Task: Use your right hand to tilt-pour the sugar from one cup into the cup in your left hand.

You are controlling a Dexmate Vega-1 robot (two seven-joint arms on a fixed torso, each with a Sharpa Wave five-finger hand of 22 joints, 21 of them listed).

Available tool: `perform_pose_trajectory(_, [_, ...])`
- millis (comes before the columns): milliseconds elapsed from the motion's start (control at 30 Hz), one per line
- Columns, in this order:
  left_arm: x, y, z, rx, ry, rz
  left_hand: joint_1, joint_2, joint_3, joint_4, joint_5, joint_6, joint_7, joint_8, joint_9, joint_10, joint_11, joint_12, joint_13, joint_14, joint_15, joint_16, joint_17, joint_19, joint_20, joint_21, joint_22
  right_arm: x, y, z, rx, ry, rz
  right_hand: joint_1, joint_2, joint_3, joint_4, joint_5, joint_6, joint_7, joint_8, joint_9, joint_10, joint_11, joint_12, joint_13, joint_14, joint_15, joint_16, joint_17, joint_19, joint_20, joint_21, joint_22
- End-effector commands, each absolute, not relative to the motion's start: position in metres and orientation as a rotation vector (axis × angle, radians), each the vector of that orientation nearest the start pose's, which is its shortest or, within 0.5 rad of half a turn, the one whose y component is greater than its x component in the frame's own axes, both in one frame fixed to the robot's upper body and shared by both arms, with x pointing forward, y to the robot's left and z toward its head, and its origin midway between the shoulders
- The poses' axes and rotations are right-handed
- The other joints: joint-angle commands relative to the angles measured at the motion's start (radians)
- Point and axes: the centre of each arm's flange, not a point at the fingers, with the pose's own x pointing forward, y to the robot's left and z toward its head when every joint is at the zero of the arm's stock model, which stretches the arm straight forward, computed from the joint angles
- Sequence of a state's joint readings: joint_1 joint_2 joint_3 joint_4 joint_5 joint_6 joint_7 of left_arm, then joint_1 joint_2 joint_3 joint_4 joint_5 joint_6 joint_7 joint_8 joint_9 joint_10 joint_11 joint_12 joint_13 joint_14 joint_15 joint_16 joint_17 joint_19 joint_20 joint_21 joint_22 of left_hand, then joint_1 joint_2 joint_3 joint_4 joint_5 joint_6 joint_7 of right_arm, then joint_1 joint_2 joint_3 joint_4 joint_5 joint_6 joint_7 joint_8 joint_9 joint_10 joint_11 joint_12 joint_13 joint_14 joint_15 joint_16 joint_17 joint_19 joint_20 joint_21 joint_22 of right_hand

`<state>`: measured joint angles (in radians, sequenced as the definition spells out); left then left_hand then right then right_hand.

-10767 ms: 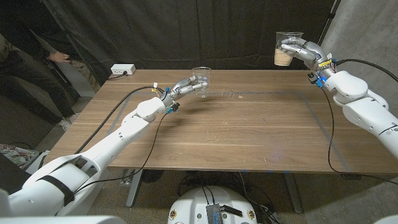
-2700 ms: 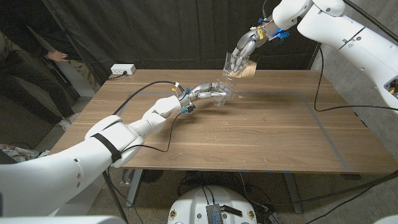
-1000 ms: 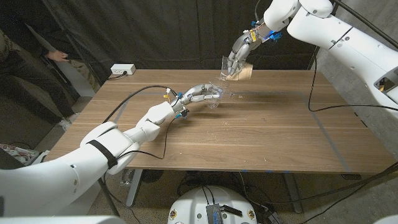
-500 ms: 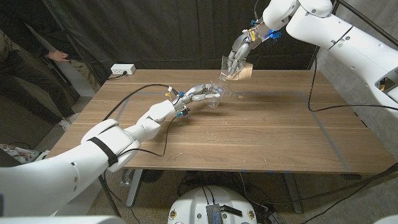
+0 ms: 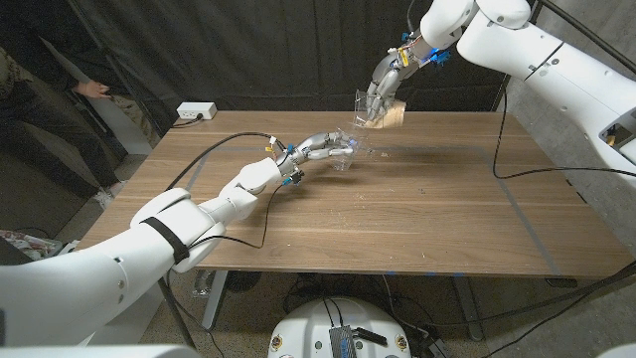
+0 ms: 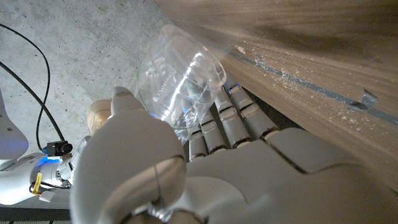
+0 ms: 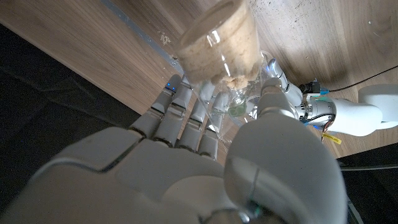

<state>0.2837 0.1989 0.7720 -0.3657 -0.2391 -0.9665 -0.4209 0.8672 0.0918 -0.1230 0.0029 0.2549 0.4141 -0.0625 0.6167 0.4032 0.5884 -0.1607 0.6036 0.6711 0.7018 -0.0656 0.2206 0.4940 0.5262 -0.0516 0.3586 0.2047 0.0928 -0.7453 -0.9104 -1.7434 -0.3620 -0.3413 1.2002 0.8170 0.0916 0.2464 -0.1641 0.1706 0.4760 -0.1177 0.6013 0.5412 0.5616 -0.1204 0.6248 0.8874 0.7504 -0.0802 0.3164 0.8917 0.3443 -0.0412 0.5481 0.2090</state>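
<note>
My left hand (image 5: 320,148) holds an empty clear plastic cup (image 5: 344,152) tilted just above the far middle of the wooden table (image 5: 397,219). Above it, my right hand (image 5: 384,82) grips a second clear cup (image 5: 376,109) holding pale brown sugar, tipped with its mouth down toward the empty cup. In the right wrist view the sugar cup (image 7: 221,43) lies along my right hand (image 7: 186,162), with sugar near its rim and the left hand (image 7: 280,93) beyond it. In the left wrist view my left hand (image 6: 186,168) wraps the empty cup (image 6: 180,81).
Loose sugar grains (image 6: 280,74) lie along the blue tape line on the table. A white power strip (image 5: 194,111) sits at the far left corner. A person (image 5: 40,89) stands at the left, beyond the table. Black curtain hangs behind.
Since the earliest frame my right hand has carried the sugar cup from the far right to above the left hand's cup and tipped it. Over the last second hardly anything has moved.
</note>
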Motion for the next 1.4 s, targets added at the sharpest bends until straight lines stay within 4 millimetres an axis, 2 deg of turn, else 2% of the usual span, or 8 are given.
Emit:
perform_pose_trajectory(33, [0.683,0.136,0.013,0.660,-0.826,-0.709,0.002,0.006,-0.008,0.003,0.000,0.001,0.001,0.001,0.000,0.003,-0.001,0.004,0.002,0.001,-0.144,-0.003,0.001,-0.004,-0.053,-0.003,0.002,0.535,-0.152,0.257,-1.826,-0.097,0.564,0.026,0.021,0.028,0.023,0.011,0.083,-0.068,0.003,0.002,0.001,0.004,-0.002,0.002,0.009,-0.155,0.004,0.002,0.012,-0.033,0.006,0.000])
perform_pose_trajectory(267, [0.682,0.133,0.013,0.661,-0.827,-0.723,0.004,0.011,-0.008,0.003,-0.001,-0.010,0.002,-0.003,-0.005,-0.006,0.003,-0.001,-0.003,-0.010,-0.144,-0.010,0.002,-0.005,-0.053,-0.003,0.002,0.537,-0.152,0.257,-1.842,-0.095,0.560,0.029,0.015,0.027,0.019,0.011,0.098,-0.073,0.002,-0.005,0.010,-0.004,-0.006,-0.005,0.018,-0.155,0.005,0.004,0.016,-0.029,0.006,-0.001])
perform_pose_trajectory(467, [0.682,0.130,0.014,0.664,-0.828,-0.734,0.004,0.014,-0.010,0.005,-0.002,-0.002,0.006,0.000,-0.008,0.002,0.002,0.001,-0.008,0.002,-0.147,-0.007,0.002,-0.005,-0.054,-0.004,0.002,0.537,-0.152,0.256,-1.877,-0.095,0.552,0.028,0.014,0.027,0.020,0.011,0.098,-0.072,0.001,-0.004,0.009,0.008,-0.004,0.001,0.020,-0.155,0.003,0.004,0.017,-0.030,0.005,-0.001])
perform_pose_trajectory(767, [0.682,0.126,0.015,0.675,-0.825,-0.743,0.005,0.014,-0.012,0.005,-0.004,0.003,0.004,0.003,-0.012,0.005,0.001,0.006,-0.003,0.013,-0.148,-0.005,0.002,-0.001,-0.054,-0.003,0.002,0.535,-0.149,0.256,-1.926,-0.097,0.545,0.029,0.013,0.028,0.019,0.011,0.105,-0.073,0.002,-0.002,0.015,0.008,-0.006,-0.003,0.023,-0.156,0.002,0.006,0.018,-0.029,0.004,-0.002])
perform_pose_trajectory(900, [0.682,0.125,0.016,0.680,-0.825,-0.743,0.011,0.018,-0.012,0.003,-0.005,-0.015,0.006,-0.004,-0.017,-0.019,0.015,-0.004,-0.009,-0.016,-0.143,-0.018,0.001,-0.007,-0.052,-0.005,0.002,0.535,-0.148,0.255,-1.947,-0.094,0.543,0.030,0.008,0.027,0.017,0.009,0.120,-0.079,0.003,-0.008,0.023,-0.001,-0.007,-0.006,0.028,-0.155,0.002,0.007,0.021,-0.026,0.004,-0.002])
perform_pose_trajectory(1167, [0.682,0.125,0.017,0.686,-0.822,-0.748,0.015,0.024,-0.013,0.003,-0.006,-0.016,0.007,-0.002,-0.021,-0.010,0.011,-0.001,-0.016,0.001,-0.145,-0.011,0.002,-0.010,-0.052,-0.006,0.002,0.535,-0.146,0.255,-1.963,-0.085,0.538,0.029,0.003,0.026,0.017,0.006,0.124,-0.078,0.000,-0.014,0.027,0.006,-0.007,-0.006,0.034,-0.155,0.001,0.007,0.021,-0.025,0.003,-0.003])
perform_pose_trajectory(1300, [0.682,0.124,0.017,0.687,-0.819,-0.753,0.022,0.027,-0.013,0.001,-0.007,-0.055,0.009,-0.014,-0.020,-0.046,0.018,-0.018,-0.027,-0.049,-0.139,-0.030,0.000,-0.018,-0.049,-0.008,0.002,0.535,-0.144,0.255,-1.972,-0.084,0.535,0.031,-0.002,0.026,0.015,0.006,0.134,-0.084,0.000,-0.019,0.032,0.002,-0.007,-0.007,0.036,-0.155,0.000,0.007,0.022,-0.024,0.002,-0.004])
perform_pose_trajectory(1400, [0.681,0.123,0.016,0.687,-0.821,-0.760,0.023,0.029,-0.014,0.001,-0.009,-0.047,0.007,-0.010,-0.021,-0.037,0.019,-0.014,-0.029,-0.037,-0.144,-0.024,0.000,-0.017,-0.050,-0.008,0.002,0.535,-0.143,0.255,-1.986,-0.082,0.528,0.032,-0.004,0.026,0.015,0.007,0.138,-0.084,0.000,-0.022,0.034,0.003,-0.008,-0.007,0.037,-0.155,-0.001,0.007,0.022,-0.023,0.001,-0.004])
